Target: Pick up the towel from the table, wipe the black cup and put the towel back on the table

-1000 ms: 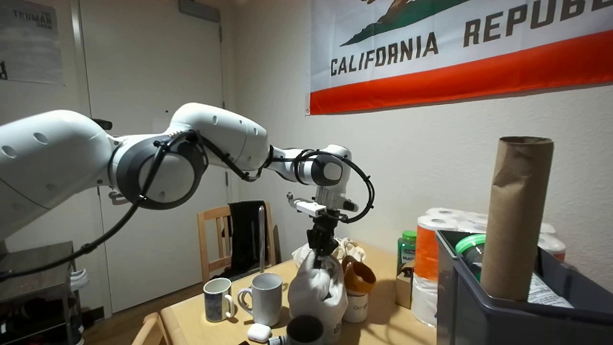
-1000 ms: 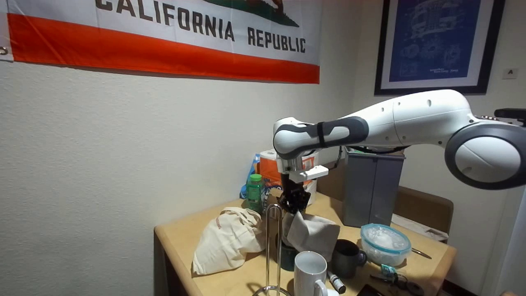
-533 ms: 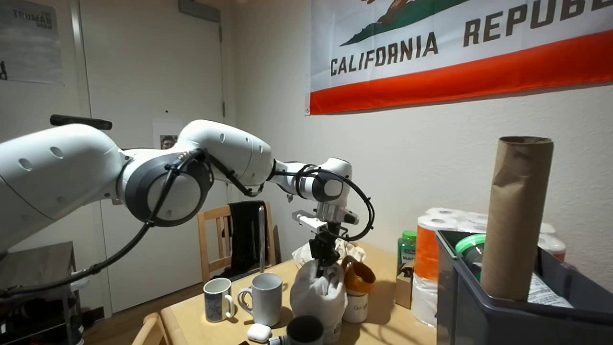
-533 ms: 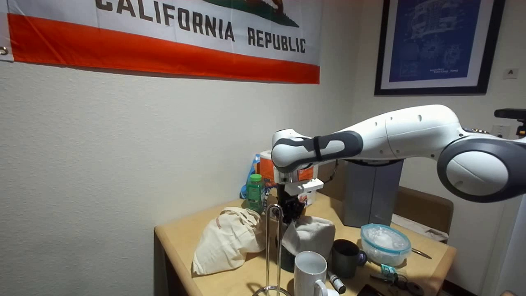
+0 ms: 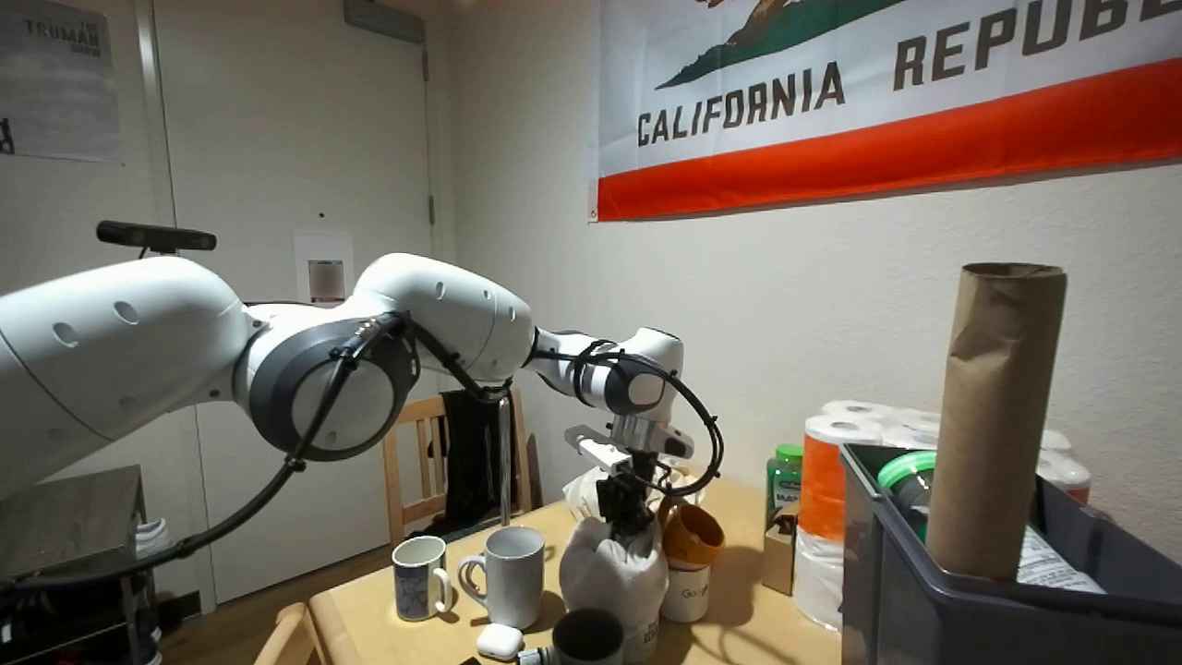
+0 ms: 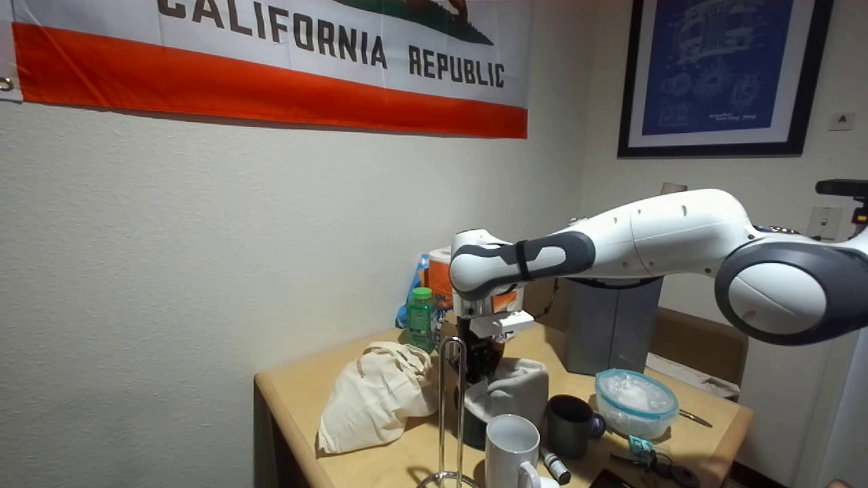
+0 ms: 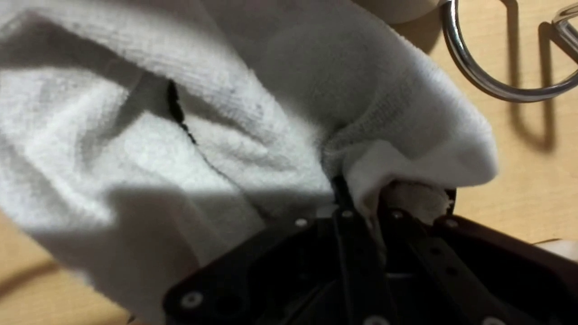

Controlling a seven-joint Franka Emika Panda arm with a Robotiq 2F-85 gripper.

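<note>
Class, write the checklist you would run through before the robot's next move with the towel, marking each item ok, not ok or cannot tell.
1. Gripper shut on the towel: ok; it is pinched between the jaws.
2. Towel at a dark cup: ok; it overlaps one in an exterior view.
3. Towel pressing on that cup: cannot tell; folds hide the contact.
4. Right cup chosen: cannot tell; a dark mug stands beside the towel, uncovered.
5. Room to wipe: not ok; a pale mug and wire stand crowd the spot.
6. Orange mug steady: likely not ok; it sits tilted on the white Google mug.
</note>
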